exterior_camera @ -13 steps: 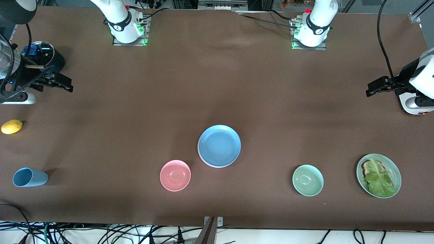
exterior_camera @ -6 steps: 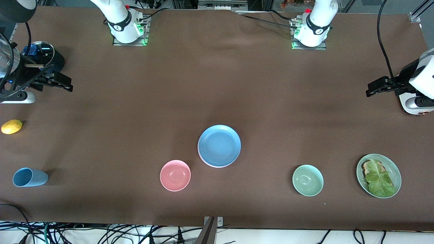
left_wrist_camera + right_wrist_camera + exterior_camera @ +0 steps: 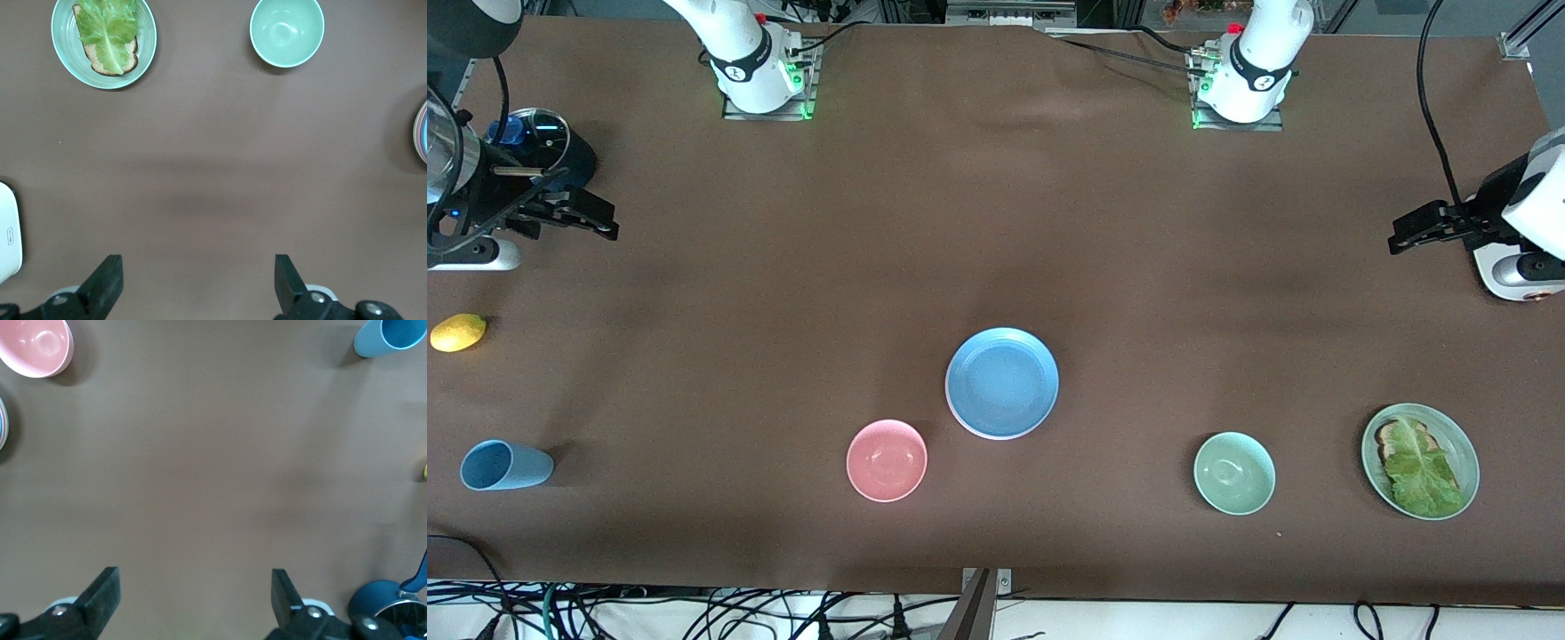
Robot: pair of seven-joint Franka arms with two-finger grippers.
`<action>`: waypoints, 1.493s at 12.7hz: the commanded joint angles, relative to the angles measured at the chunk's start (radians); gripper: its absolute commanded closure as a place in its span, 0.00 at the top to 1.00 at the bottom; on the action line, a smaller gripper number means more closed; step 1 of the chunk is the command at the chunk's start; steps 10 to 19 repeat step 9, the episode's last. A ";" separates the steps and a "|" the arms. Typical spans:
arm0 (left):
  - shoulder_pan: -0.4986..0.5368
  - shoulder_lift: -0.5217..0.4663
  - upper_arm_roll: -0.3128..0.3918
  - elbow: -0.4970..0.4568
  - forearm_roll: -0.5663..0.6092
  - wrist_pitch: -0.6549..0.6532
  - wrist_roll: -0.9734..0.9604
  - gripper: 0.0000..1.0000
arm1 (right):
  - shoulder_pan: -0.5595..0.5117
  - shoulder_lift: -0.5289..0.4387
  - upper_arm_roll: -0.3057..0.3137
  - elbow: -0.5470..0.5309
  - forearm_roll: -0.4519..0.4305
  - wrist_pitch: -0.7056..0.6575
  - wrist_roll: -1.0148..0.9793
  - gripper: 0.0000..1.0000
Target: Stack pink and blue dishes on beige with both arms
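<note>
Blue plate [image 3: 1002,382] tops the stack at the middle of the brown desk [image 3: 996,222]; a pink rim shows beneath it in the left wrist view. From it, the pink bowl [image 3: 887,460] lies at about 8 o'clock, the green bowl [image 3: 1234,473] at 4 o'clock. Left gripper [image 3: 1423,228] and right gripper [image 3: 578,216] hang over the desk's two ends, fingers spread apart, holding nothing.

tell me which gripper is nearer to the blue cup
Right. The right gripper hovers open at the right arm's end of the table, where the blue cup lies. The left gripper, also open, hovers at the left arm's end.
</note>
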 commanded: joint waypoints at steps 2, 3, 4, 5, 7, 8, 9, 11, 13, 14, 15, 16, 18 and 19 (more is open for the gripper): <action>-0.002 0.015 -0.002 0.031 0.031 -0.022 0.006 1.00 | -0.001 -0.009 0.006 0.006 -0.008 -0.008 -0.016 1.00; 0.003 0.015 -0.001 0.031 0.029 -0.022 0.012 1.00 | -0.001 -0.009 0.006 0.006 -0.008 -0.008 -0.016 1.00; 0.004 0.015 -0.001 0.031 0.029 -0.022 0.013 1.00 | -0.001 -0.009 0.006 0.006 -0.008 -0.009 -0.016 1.00; 0.004 0.015 -0.001 0.031 0.029 -0.022 0.012 1.00 | -0.001 -0.009 0.007 0.006 -0.008 -0.008 -0.015 1.00; 0.004 0.016 -0.001 0.031 0.029 -0.022 0.012 1.00 | 0.000 -0.009 0.007 0.007 -0.010 -0.008 -0.015 1.00; 0.006 0.016 0.001 0.031 0.029 -0.022 0.013 1.00 | 0.002 -0.009 0.007 0.006 -0.010 -0.008 -0.013 1.00; 0.006 0.019 0.001 0.031 0.029 -0.022 0.013 1.00 | 0.002 -0.011 0.007 0.006 -0.010 -0.008 -0.013 1.00; 0.006 0.019 0.001 0.031 0.029 -0.022 0.013 1.00 | 0.002 -0.011 0.007 0.006 -0.010 -0.008 -0.013 1.00; 0.006 0.019 0.001 0.031 0.029 -0.022 0.013 1.00 | 0.002 -0.011 0.007 0.006 -0.010 -0.008 -0.013 1.00; 0.006 0.019 0.001 0.031 0.029 -0.022 0.013 1.00 | 0.002 -0.011 0.007 0.006 -0.010 -0.008 -0.013 1.00; 0.006 0.019 0.001 0.031 0.029 -0.022 0.013 1.00 | 0.002 -0.011 0.007 0.006 -0.010 -0.008 -0.013 1.00; 0.006 0.019 0.001 0.031 0.029 -0.022 0.013 1.00 | 0.002 -0.011 0.007 0.006 -0.010 -0.008 -0.013 1.00; 0.006 0.019 0.001 0.031 0.029 -0.022 0.013 1.00 | 0.002 -0.011 0.007 0.006 -0.010 -0.008 -0.013 1.00; 0.006 0.019 0.001 0.031 0.029 -0.022 0.013 1.00 | 0.002 -0.011 0.007 0.006 -0.010 -0.008 -0.013 1.00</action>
